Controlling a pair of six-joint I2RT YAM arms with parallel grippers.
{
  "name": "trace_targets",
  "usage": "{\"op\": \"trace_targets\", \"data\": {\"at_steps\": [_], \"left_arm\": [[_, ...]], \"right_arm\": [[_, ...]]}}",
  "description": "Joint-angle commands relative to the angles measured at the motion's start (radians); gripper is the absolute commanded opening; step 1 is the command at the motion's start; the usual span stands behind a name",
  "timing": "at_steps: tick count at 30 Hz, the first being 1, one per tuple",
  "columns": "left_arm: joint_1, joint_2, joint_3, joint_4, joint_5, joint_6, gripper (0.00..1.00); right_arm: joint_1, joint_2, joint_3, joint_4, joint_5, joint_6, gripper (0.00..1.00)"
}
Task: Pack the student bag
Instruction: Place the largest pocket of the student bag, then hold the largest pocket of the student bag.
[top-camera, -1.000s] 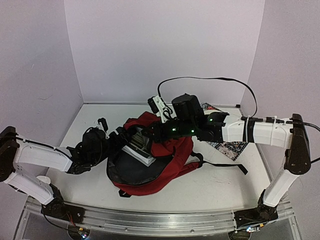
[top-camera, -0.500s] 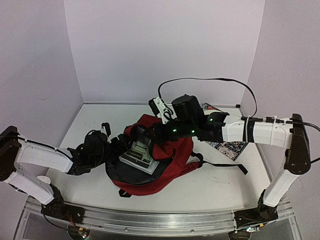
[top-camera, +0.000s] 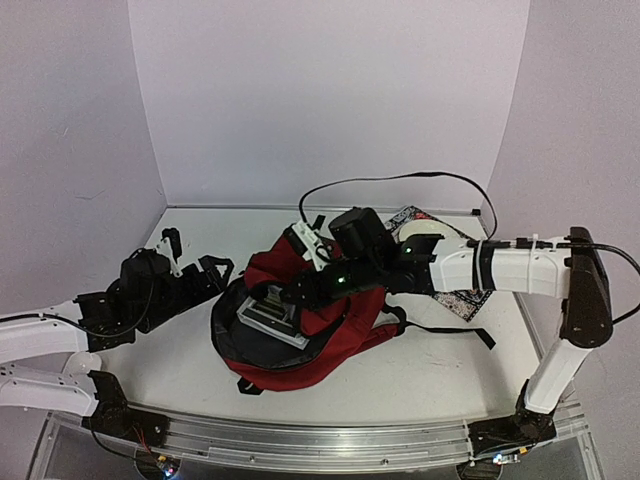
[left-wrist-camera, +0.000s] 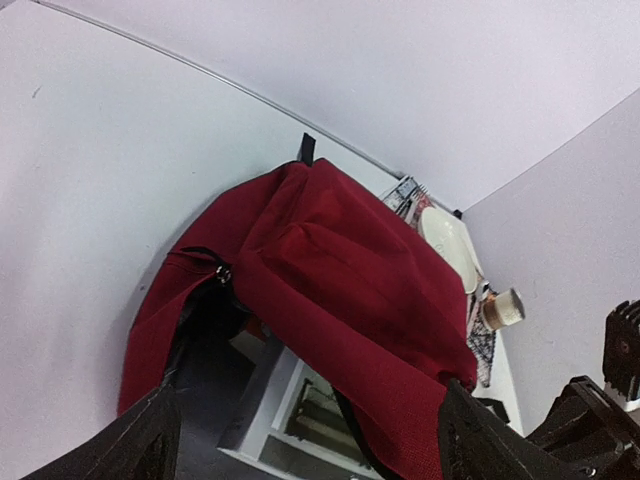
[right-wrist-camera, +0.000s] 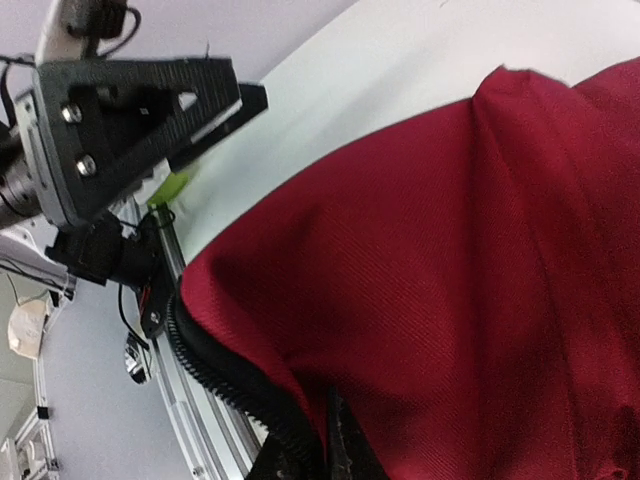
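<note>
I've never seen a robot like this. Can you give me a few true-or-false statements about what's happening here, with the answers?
1. The bag is blue. False: it is dark red.
2. The bag lies open with a pale thing inside. True.
3. The left jaws grip the bag. False: they stand wide open and hold nothing.
4. The right arm reaches over the bag. True.
5. A black cable arcs above the right arm. True.

free: table (top-camera: 400, 385) in front of student bag (top-camera: 335, 345) | blocked: its mouth, right gripper (top-camera: 296, 293)
</note>
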Motion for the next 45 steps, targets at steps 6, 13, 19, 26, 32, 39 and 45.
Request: {"op": "trace_targets", "data": {"at_steps": [6,13,19,26,32,39,45], "left_arm": [[-0.003,0.038,0.187,-0.249,0.081,0.19,0.9],[-0.005,0.164,0.335,-0.272,0.17,0.273,0.89],[-0.017,0.286,0.456,-0.278,0.282,0.31,0.85],[-0.111,0.4,0.536,-0.282,0.308,0.327,0.82],[-0.194,0.504,0.614,-0.282,0.307,0.346,0.79],[-0.245,0.618,0.713,-0.28,0.332,0.369,0.76],[-0.262,0.727,0.78,-0.281,0.364,0.374,0.72]], "right_arm": [[0.036,0.051,0.11,-0.275,-0.079,-0.089,0.45],[0.025,-0.086,0.063,-0.337,-0.011,-0.132,0.8],[-0.122,-0.214,-0.055,-0.344,0.097,-0.039,0.83],[-0.336,-0.282,-0.239,-0.25,0.117,0.09,0.87],[-0.444,-0.254,-0.371,-0.057,0.05,0.215,0.88],[-0.463,-0.144,-0.409,0.109,0.012,0.292,0.94],[-0.463,-0.055,-0.43,0.228,-0.051,0.342,0.87]]}}
